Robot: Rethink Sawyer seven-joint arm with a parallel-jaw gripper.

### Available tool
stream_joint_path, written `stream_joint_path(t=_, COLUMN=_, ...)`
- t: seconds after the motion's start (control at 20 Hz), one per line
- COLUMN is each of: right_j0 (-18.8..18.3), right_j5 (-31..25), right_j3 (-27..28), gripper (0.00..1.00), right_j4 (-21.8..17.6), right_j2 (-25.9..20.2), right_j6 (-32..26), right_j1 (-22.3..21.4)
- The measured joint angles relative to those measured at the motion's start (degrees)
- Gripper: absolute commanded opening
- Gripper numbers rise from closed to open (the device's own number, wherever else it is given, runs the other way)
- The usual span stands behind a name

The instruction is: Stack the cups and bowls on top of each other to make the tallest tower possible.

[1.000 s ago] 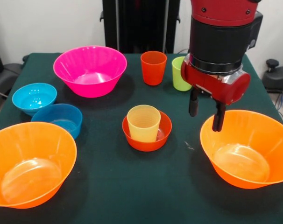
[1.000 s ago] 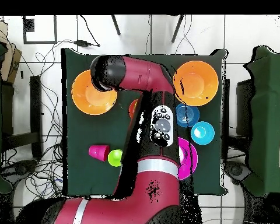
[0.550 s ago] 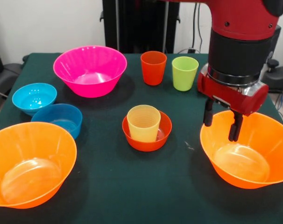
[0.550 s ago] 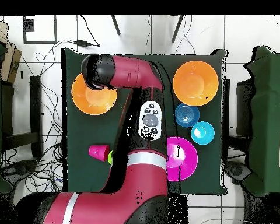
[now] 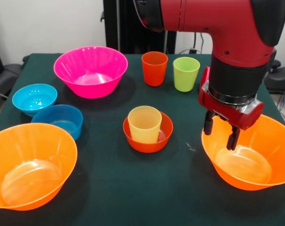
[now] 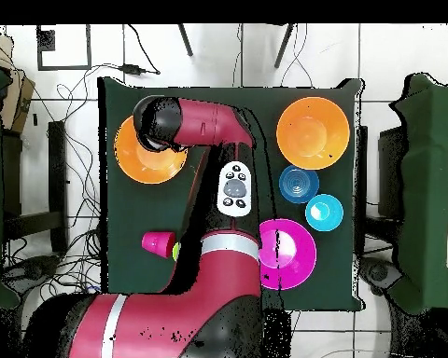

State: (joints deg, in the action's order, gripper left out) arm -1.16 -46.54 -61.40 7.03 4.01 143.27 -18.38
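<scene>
Orange bowl at table's 4 o'clock: gripper straddles its rim, fingers spread, seemingly touching nothing. Yellow cup inside red-orange bowl.

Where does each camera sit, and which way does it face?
Front view: across the table from the robot, facing it, looking down on cups and bowls; the red arm comes in from above, open gripper over the right orange bowl.
Overhead view: above the table, straight down; the arm covers the middle.
Shared: that orange bowl, the other orange bowl, the pink bowl and both blue bowls.
</scene>
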Motion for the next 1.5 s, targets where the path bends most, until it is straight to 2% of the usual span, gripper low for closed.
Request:
stream_joint_path(t=0.85, right_j0=-0.12, right_j5=0.00, right_j3=-0.32, gripper=1.00, right_j4=0.00, right_j2=0.00, right_j6=0.00, right_j1=-0.59)
stream_joint_path(t=1.5, right_j0=-2.03, right_j5=-0.01, right_j3=-0.33, gripper=1.00, right_j4=-0.07, right_j2=0.02, right_j6=0.00, right_j1=-4.77)
